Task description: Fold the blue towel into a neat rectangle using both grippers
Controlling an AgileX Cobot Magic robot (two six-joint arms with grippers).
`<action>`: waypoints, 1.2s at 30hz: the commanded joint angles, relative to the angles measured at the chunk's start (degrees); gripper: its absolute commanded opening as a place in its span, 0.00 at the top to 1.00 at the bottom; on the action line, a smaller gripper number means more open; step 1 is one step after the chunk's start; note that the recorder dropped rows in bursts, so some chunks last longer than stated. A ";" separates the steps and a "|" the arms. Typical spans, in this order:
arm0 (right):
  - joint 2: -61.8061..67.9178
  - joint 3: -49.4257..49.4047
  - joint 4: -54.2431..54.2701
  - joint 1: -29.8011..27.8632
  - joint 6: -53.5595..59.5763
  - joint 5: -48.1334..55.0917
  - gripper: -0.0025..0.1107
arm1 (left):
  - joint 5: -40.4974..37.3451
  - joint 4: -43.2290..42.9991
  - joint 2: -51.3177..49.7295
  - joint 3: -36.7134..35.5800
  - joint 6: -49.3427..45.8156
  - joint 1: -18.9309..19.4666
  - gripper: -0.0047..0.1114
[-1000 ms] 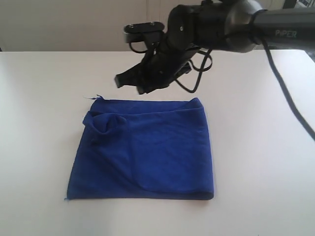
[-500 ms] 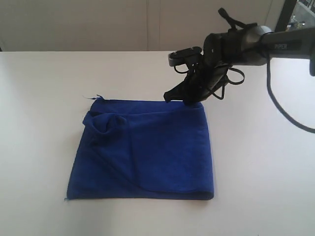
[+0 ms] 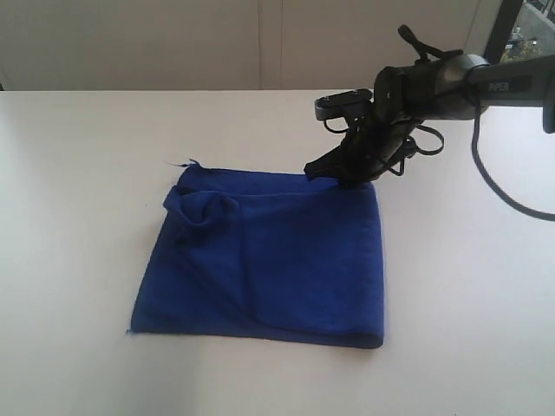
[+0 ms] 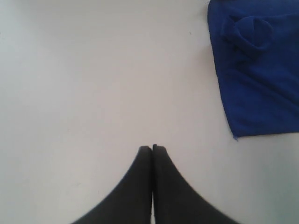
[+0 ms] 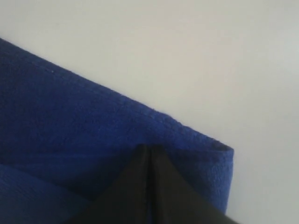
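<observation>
The blue towel point(image 3: 269, 260) lies folded on the white table point(image 3: 78, 217), with a bunched lump point(image 3: 205, 208) near its far left corner. My right gripper point(image 3: 336, 176) is down at the towel's far right corner. In the right wrist view its jaws point(image 5: 149, 147) are shut, tips resting on the blue towel point(image 5: 70, 116) just inside its edge, with no cloth visible between them. My left gripper point(image 4: 152, 147) is shut and empty over bare table, well away from the blue towel point(image 4: 261, 79); it is outside the exterior view. No white tag shows.
The black right arm point(image 3: 451, 82) and its cables reach in from the right, above the table. A loose thread point(image 3: 184, 162) sticks out at the towel's far left corner. A pale wall point(image 3: 173, 43) stands behind the table's far edge.
My right gripper swung from above the towel's far left to its far right corner and came down onto it. The whole towel has since shifted slightly to the right.
</observation>
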State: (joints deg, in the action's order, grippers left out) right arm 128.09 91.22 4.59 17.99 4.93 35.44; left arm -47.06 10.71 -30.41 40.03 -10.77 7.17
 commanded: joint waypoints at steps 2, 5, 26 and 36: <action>0.39 -0.70 -6.95 -2.64 -5.71 12.93 0.98 | -0.54 0.32 0.42 -0.26 0.51 0.15 0.96; -0.04 -1.25 -11.08 -2.77 -8.22 17.86 0.98 | -0.54 0.32 0.42 -0.26 0.51 0.15 0.96; -20.41 -30.44 -16.23 -2.56 -11.35 13.69 0.98 | -0.54 0.32 0.42 -0.26 0.51 0.15 0.96; -30.52 -29.02 -10.06 4.73 -7.56 0.28 0.98 | -0.54 0.32 0.42 -0.26 0.51 0.15 0.96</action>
State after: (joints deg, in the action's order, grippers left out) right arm 99.08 61.04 -8.28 18.94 -4.70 36.86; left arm -47.06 10.71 -30.41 40.03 -10.77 7.17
